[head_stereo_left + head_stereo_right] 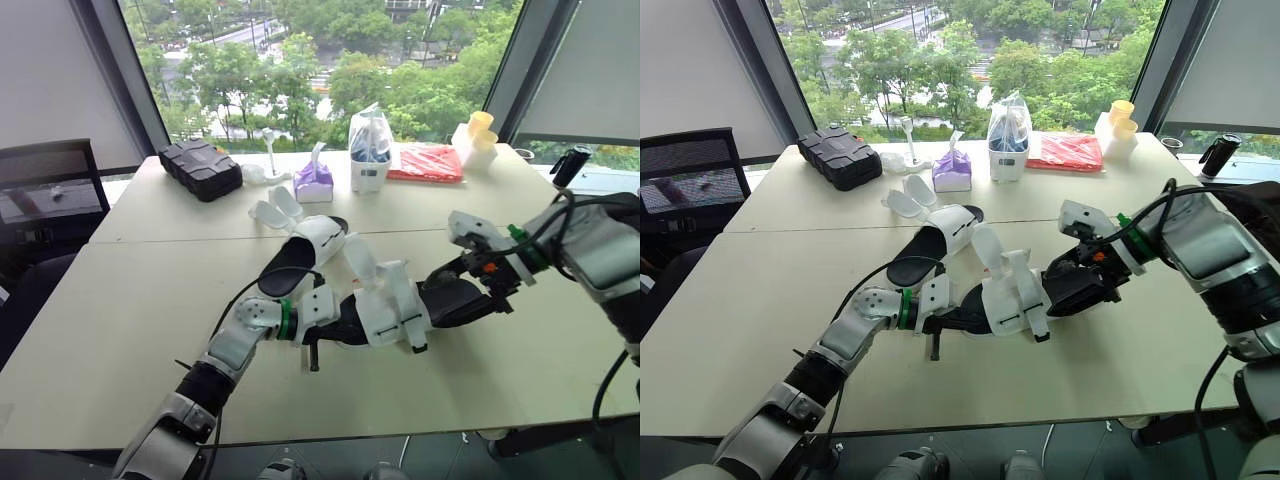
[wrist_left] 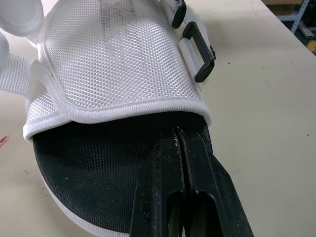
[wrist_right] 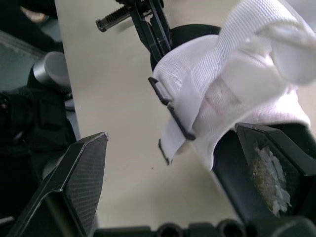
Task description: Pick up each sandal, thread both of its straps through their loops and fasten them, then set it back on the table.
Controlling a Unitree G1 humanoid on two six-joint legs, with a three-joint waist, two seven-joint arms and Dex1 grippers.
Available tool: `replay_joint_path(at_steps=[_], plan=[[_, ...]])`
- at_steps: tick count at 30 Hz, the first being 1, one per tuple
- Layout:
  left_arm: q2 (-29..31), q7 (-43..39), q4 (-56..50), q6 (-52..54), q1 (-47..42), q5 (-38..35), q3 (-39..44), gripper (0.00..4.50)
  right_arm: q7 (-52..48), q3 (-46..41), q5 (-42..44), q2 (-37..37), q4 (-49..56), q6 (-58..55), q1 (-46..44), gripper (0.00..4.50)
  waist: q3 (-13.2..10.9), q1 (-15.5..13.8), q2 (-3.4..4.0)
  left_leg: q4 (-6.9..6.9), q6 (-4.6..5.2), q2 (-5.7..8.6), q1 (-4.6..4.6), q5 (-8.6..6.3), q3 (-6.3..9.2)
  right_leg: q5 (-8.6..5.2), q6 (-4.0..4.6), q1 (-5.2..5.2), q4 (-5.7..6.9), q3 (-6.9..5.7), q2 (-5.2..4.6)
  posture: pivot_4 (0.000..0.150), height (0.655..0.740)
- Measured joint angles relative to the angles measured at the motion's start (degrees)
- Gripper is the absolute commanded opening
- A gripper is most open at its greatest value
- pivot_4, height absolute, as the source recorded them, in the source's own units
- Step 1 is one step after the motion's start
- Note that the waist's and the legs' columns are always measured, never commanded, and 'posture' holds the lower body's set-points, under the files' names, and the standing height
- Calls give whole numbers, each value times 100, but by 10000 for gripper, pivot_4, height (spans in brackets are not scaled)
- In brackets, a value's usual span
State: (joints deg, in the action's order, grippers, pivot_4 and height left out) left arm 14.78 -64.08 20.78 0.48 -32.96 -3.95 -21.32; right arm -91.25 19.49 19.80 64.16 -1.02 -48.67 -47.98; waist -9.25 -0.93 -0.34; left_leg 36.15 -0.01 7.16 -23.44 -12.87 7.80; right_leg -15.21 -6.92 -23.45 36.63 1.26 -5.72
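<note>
The sandal (image 1: 385,312) I am working on sits low over the middle of the counter (image 1: 120,330), between my two arms; I cannot tell whether it rests there or is just lifted. My left jaws are pressed together, lying on the black insole with their tips just short of the edge of the white mesh top; I judge this pins the toe end so it cannot slide. My right jaws are spread wide at the other end, one finger (image 3: 74,182) over bare counter and the other close against the black sole; nothing is gripped between them. The black loops (image 2: 197,49) line one side of the mesh, and a strap already run through its loop hangs just between my right jaws, likely so I can catch it and pull it tight. The second sandal (image 1: 300,255) lies just behind, its straps undone too.
</note>
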Motion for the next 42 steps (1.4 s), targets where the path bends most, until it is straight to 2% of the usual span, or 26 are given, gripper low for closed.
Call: replay_joint_path(at_steps=[4, 11, 26, 29, 36, 42], plan=[[-18, -25, 70, -29, -34, 0, 1, 0, 267, -385, 206, 101, 344, -387, 636, 44494, 0, 1, 0, 2, 1, 0, 0, 0, 0, 0, 0, 4, -3, -2, -3, 1500, 7400], [-41, -47, 122, -82, -48, 1, 3, 0, 1016, -707, 427, -230, 424, -735, 1542, 44494, 0, -1, 0, 3, 2, 1, 0, 0, -1, 0, 0, 6, -4, -2, -5, 1500, 7400], [-62, -61, 171, -100, -74, 4, 3, 0, 1549, -637, 629, -891, 586, -858, 1825, 44494, 0, 2, -1, 6, 3, 2, 1, 1, 0, 0, -1, 10, -5, -4, -3, 1500, 7400], [-81, -62, 170, -92, -77, 12, 3, 0, 1643, -608, 628, -988, 586, -878, 1825, 35767, 0, 3, -1, 6, 3, 1, 1, 1, 0, 1, -1, 9, -5, -4, -3, 1500, 7400], [-83, -70, 167, -83, -77, 12, 2, 0, 1791, -608, 629, -1118, 585, -907, 1831, 351, 0, 1, -1, 6, 3, 1, 1, 1, 1, 1, -1, 9, -5, -4, -3, 1500, 7400], [-98, -71, 156, -72, -70, 14, 2, 0, 1741, -612, 695, -884, 919, -934, 2217, 351, 0, -6, -1, 4, 4, 2, 1, 0, 1, 0, -1, 10, -8, -5, -3, 1500, 7400]])
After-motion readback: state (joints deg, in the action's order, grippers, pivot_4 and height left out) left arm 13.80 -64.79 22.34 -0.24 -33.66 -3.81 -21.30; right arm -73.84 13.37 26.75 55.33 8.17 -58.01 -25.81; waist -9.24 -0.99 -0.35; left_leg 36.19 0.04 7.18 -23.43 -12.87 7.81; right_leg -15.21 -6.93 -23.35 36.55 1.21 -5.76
